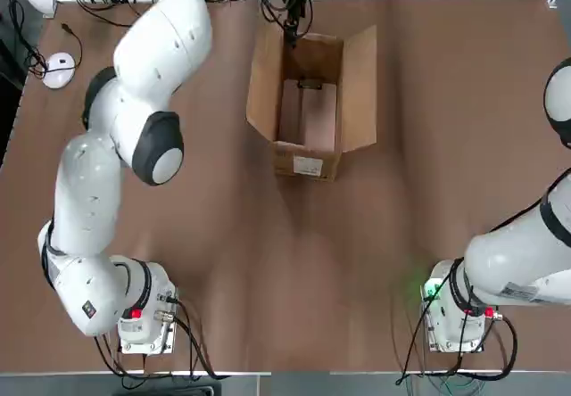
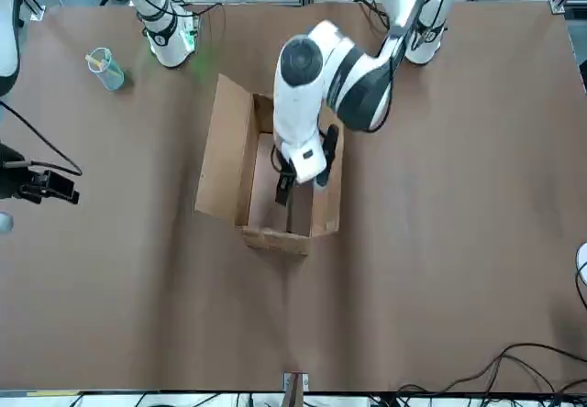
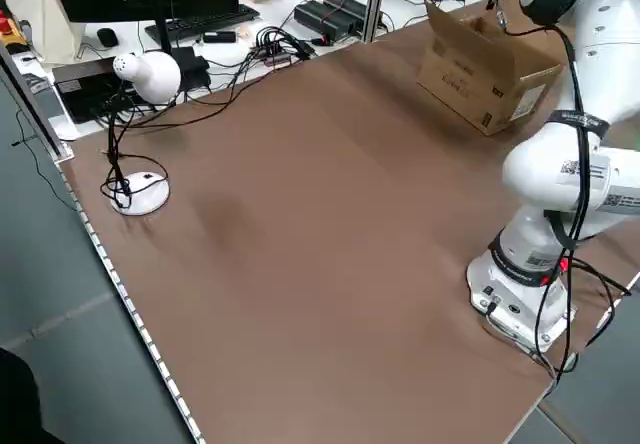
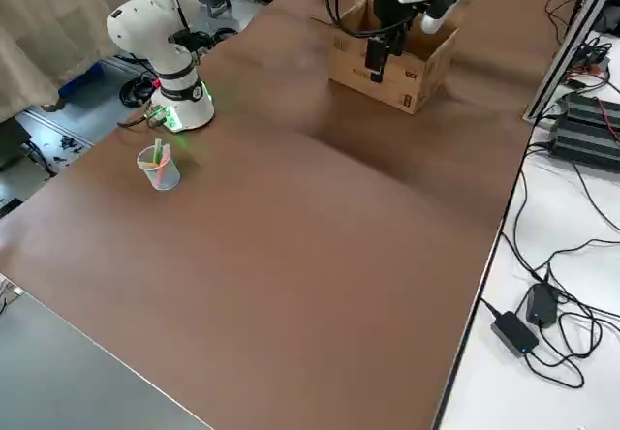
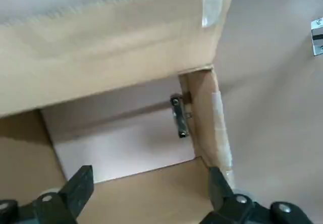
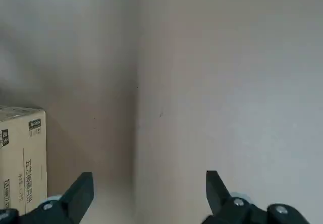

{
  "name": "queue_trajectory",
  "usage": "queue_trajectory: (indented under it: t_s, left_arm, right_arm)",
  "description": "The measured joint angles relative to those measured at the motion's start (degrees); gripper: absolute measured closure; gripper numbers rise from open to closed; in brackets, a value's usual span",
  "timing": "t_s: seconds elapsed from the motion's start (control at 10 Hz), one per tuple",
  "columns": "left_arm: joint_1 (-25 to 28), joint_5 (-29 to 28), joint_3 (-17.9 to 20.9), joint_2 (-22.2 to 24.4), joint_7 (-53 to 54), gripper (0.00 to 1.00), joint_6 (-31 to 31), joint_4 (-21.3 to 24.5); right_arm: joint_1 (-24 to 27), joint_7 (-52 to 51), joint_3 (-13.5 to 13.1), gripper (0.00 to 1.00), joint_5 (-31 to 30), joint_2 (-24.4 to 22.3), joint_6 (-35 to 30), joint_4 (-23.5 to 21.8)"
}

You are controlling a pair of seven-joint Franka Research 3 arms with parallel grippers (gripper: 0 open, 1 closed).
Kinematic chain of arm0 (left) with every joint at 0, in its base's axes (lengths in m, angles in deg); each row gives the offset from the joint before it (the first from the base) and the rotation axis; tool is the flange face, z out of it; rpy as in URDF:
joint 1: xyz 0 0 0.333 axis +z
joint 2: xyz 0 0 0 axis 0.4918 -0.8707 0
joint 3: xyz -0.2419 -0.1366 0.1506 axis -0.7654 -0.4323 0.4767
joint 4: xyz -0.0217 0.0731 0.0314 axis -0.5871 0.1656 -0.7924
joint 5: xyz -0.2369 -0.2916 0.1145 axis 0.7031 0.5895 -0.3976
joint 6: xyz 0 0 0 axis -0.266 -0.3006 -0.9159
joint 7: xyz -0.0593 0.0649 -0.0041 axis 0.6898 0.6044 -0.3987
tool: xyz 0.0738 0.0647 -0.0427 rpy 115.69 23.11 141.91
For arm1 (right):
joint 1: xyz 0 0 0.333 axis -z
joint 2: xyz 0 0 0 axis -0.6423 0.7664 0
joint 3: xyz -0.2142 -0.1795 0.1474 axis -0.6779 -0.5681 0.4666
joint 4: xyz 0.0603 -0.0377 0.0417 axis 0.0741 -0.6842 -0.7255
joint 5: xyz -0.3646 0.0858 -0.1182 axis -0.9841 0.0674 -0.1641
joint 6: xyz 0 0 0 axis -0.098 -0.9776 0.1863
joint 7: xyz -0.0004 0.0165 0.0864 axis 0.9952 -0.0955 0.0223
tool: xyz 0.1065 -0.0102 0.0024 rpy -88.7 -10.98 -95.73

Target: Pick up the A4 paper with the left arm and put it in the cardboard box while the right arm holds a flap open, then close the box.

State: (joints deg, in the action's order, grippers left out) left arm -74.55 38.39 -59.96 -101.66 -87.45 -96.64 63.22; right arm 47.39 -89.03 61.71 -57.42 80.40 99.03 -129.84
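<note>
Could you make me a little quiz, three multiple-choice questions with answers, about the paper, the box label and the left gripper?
1. Where is the paper?
A) Under the box
B) Inside the box
C) Beside the cup

2. What colour is the label on the box's short side?
A) White
B) Red
C) Green

3. How is the left gripper?
A) Shut on a flap
B) Shut on the paper
C) Open, holding nothing

Answers:
1 B: the paper lies flat within the box.
2 A: the label shows white from overhead.
3 C: the left gripper hovers over the box, fingers wide apart.
</note>
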Motion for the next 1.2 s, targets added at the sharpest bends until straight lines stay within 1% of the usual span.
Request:
queue_trajectory:
  t_s: [0.1,0.3,0.4,0.5,0.7,0.8,1.0,1.1,1.2]
  left_arm:
    - [0.41,-0.1,0.19,1.74,3.33,0.0,3.36,0.23]
    - [2.56,-0.25,0.56,4.43,9.63,0.0,6.6,1.63]
    - [4.39,-0.34,0.66,5.29,13.45,0.0,8.5,2.31]
    - [6.81,-0.46,0.74,6.03,17.88,0.0,10.52,2.95]
    - [13.04,-0.55,0.9,8.27,27.98,0.0,12.47,5.23]
    - [16.21,-0.56,0.94,9.87,32.78,0.0,12.71,7.13]
    - [22.45,-0.61,0.94,13.01,42.62,0.0,12.8,11.08]
    - [25.92,-0.61,0.89,14.52,48.11,0.0,12.82,13.15]
    - [28.98,-0.61,0.86,16.12,53.46,0.0,12.54,15.85]
  right_arm:
    - [-0.24,0.0,0.02,0.01,0.01,0.01,-0.03,-0.01]
    - [-0.52,0.04,0.02,0.01,0.99,0.04,-0.24,-0.03]
    - [-0.37,0.08,-0.06,0.0,3.29,0.06,-0.33,-0.12]
    - [0.16,0.09,-0.18,0.0,6.83,0.09,-0.39,-0.47]
    - [2.12,0.04,-0.29,0.0,14.88,0.23,-0.45,-2.14]
    - [2.65,0.0,-0.31,0.0,18.56,0.39,-0.56,-3.67]
    - [3.27,-0.83,-0.36,0.0,25.95,1.02,-0.19,-8.32]
    - [3.5,-2.03,-0.39,0.0,28.5,1.45,0.94,-10.89]
    - [3.4,-2.93,-0.28,0.0,29.46,1.8,2.87,-13.55]
